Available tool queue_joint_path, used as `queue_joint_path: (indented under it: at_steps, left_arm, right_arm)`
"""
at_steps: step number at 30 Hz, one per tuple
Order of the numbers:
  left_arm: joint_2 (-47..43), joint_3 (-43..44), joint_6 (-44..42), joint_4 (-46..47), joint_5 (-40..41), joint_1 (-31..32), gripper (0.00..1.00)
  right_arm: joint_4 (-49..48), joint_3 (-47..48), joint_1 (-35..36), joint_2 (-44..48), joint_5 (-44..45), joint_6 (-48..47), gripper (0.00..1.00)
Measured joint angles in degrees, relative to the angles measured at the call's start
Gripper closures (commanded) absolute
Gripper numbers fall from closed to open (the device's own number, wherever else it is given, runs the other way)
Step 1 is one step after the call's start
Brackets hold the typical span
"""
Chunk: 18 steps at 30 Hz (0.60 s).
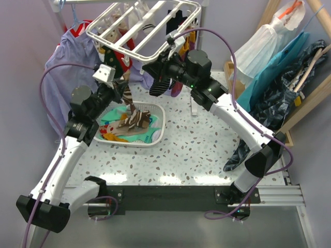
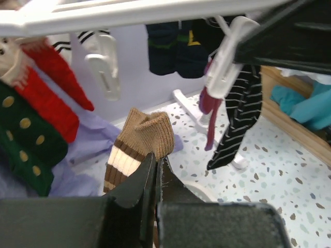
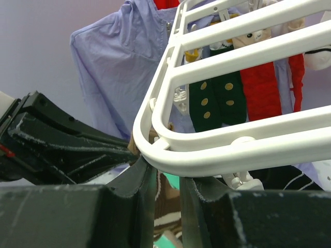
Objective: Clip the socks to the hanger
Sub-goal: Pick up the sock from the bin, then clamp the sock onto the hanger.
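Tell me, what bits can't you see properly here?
Right wrist view: whether the right gripper holds anything; the hanger rim covers its tips.
Left wrist view: the striped sock's lower end, behind the left gripper.
Top view: the basket's bottom, under heaped socks.

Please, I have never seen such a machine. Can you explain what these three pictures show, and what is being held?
Two robot arms are bolted to a speckled table. The wide picture looks down from above and behind them; the other two come from a camera on each wrist. On the table sits a white basket of socks. The left end effector is shut on a brown-cream striped sock. The right end effector sits at a corner of the white hanger; whether it grips it, I cannot tell.
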State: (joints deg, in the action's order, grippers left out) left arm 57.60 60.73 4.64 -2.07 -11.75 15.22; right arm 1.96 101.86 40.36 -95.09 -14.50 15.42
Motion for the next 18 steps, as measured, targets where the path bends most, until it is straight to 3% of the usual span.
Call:
queue_joint_path:
  at_steps: [8, 18]
  left_arm:
    - [-0.7, -6.0, -1.3, 8.5, -3.7, 4.8, 1.0]
    - [-0.7, -10.6, -7.1, 16.3, -0.7, 7.6, 1.0]
  right_arm:
    - [0.3, 0.7, 0.0, 0.0, 0.0, 1.0, 0.97]
    - [1.2, 0.8, 0.0, -0.1, 0.1, 2.2, 0.97]
